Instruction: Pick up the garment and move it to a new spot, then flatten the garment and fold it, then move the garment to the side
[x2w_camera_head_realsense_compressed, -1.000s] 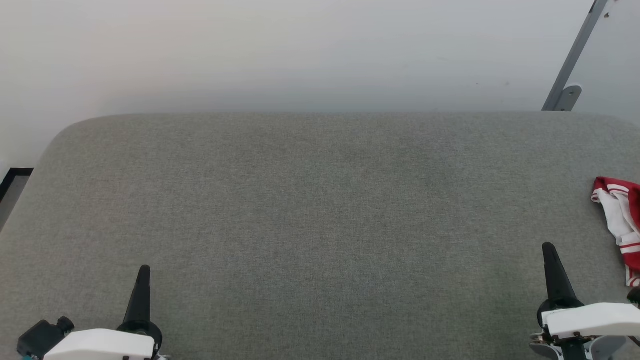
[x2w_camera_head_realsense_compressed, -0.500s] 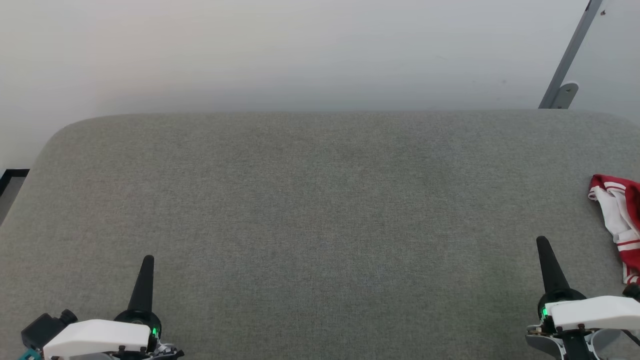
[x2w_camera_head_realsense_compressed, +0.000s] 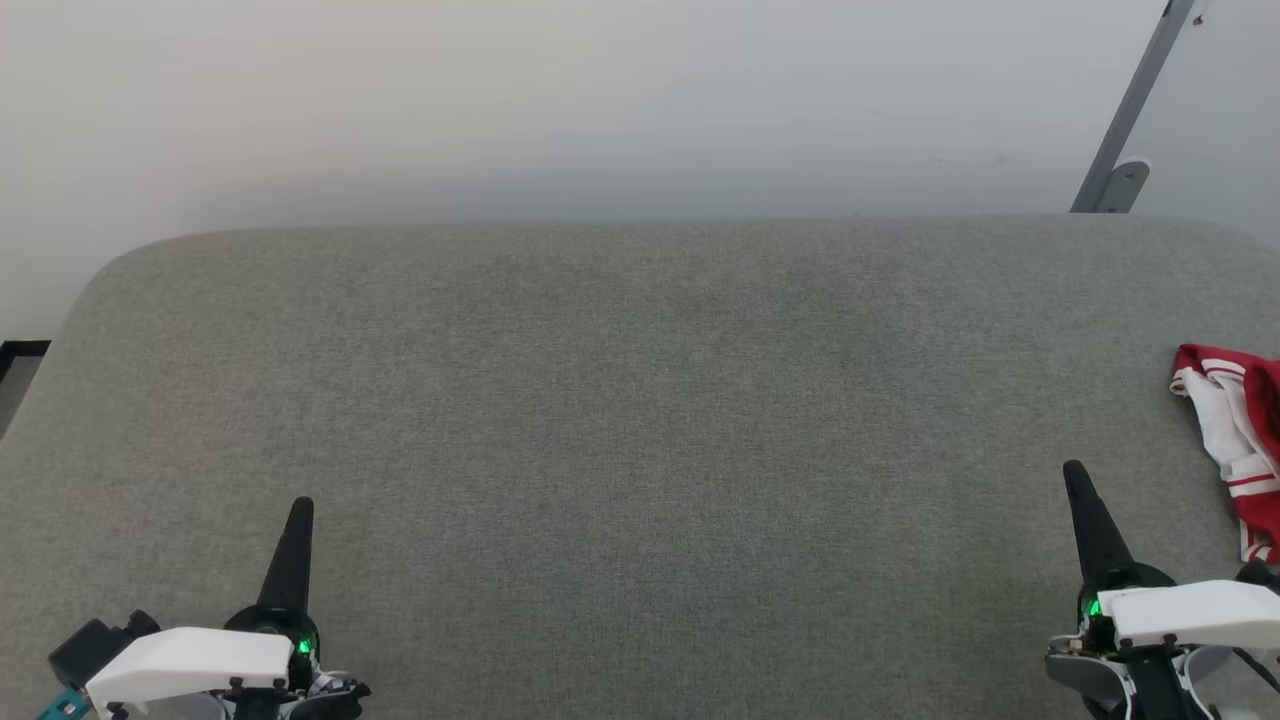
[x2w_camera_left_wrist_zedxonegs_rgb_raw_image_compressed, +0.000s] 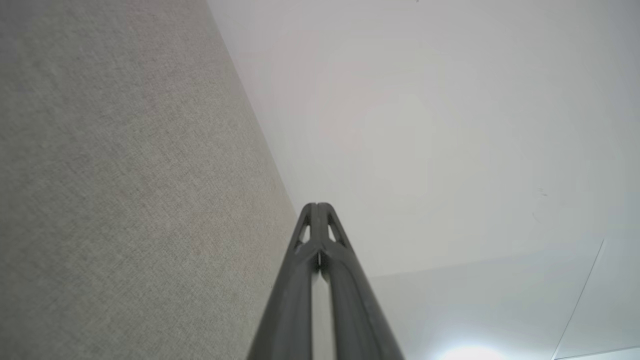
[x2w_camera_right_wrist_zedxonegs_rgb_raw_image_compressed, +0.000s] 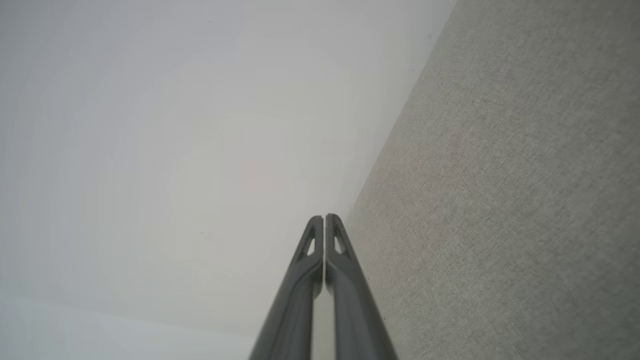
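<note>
Jaws both closed, empty; crumpled red-white garment (x2w_camera_head_realsense_compressed: 1235, 440) on woven grey cushion (x2w_camera_head_realsense_compressed: 640, 400).

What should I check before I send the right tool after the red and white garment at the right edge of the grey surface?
1. Garment found: ok. The garment lies bunched on the grey surface at the head view's right edge.
2. Garment's full extent: cannot tell. The picture's edge cuts it off.
3. Right tool open for a grasp: not ok. The right tool has its fingers shut together.
4. Right tool at the garment: not ok. It is apart from it, with the garment lying to its right.
5. Left tool free: ok. The left tool is shut on nothing.
6. Landing spot: ok. Bare grey surface spreads between the two tools.
</note>
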